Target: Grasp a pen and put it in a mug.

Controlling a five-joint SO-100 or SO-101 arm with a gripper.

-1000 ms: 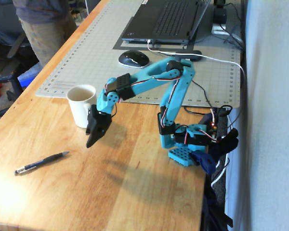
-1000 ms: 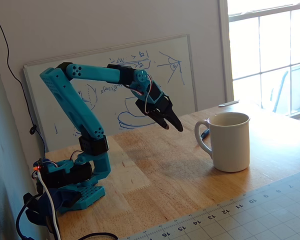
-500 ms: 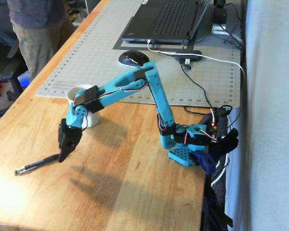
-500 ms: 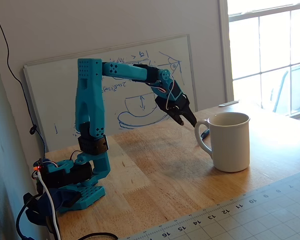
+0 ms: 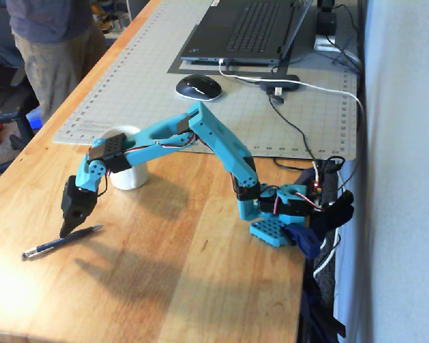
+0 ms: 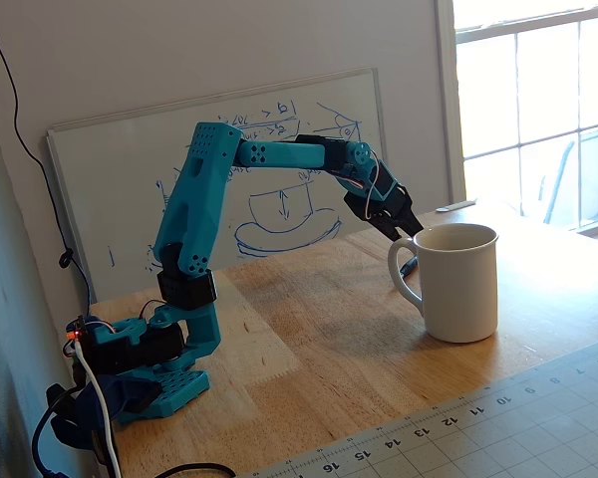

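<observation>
One pen [image 5: 61, 241] lies flat on the wooden worktop [image 5: 186, 271], well apart from the mug [image 5: 126, 168], on the near-left side of it in a fixed view. The gripper [image 5: 66, 232] hangs tip-down right over the pen's middle, at or just above it; contact unclear. Its fingers are part open, nothing pinched. In a fixed view from the other side, the gripper [image 6: 411, 230] sits behind the mug [image 6: 460, 281], its tips hidden by the rim, and only a dark bit of pen [image 6: 408, 267] shows through the handle.

One pen [image 5: 62, 241], one mug [image 6: 458, 281].
</observation>
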